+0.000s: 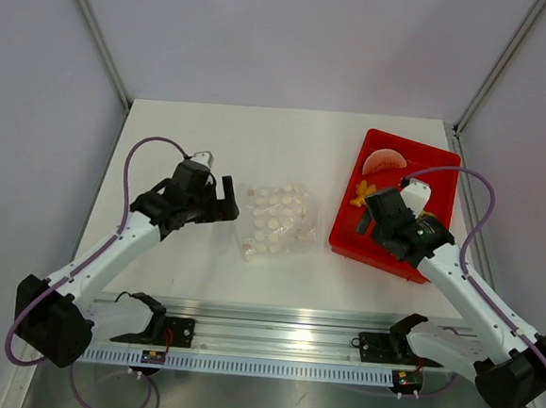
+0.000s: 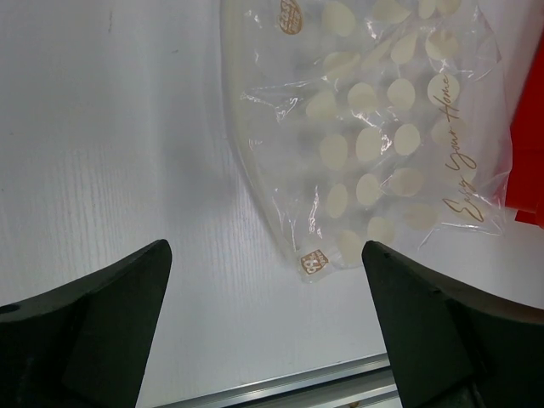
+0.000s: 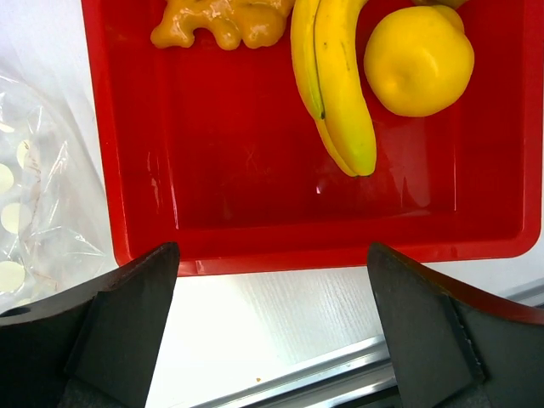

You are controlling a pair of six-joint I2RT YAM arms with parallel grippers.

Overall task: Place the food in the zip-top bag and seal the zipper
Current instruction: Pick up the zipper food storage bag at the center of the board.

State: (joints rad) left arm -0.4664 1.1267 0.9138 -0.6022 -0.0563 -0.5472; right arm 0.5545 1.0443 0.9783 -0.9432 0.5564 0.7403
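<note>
Looking down from the top camera, the zip-top bag point(image 1: 274, 219) lies flat on the white desk point(image 1: 194, 132) about midway between the two arms, spotted face up. The red tray point(image 1: 443, 165) sits just to its right. That view is the only one that catches the pink watermelon slice point(image 1: 385, 162) at the tray's far end, plus an orange-yellow knobbly piece point(image 1: 362, 192) just below it. The right arm covers the rest of the tray from up there.

The right wrist cam fills in what's hidden. A banana point(image 3: 336, 93) lies in the tray with a round yellow lump point(image 3: 418, 59) beside its inner curve, and the knobbly piece is off to their left. So all the food I can see is in the tray. The right hand point(image 3: 274, 255) hangs over the tray's near wall with its fingers spread wide, gripping nothing. The bag's crinkly edge shows right beside the tray's left wall.

The left wrist cam gives the bag detail you can't get from above: gold script lettering point(image 2: 455, 161) along one side and a small logo point(image 2: 313, 262) at the near corner. The left hand point(image 2: 264, 255) is also spread wide, hovering over bare desk at the bag's near-left edge, not touching it.

I honestly can't pick out the zipper in any view.
</note>
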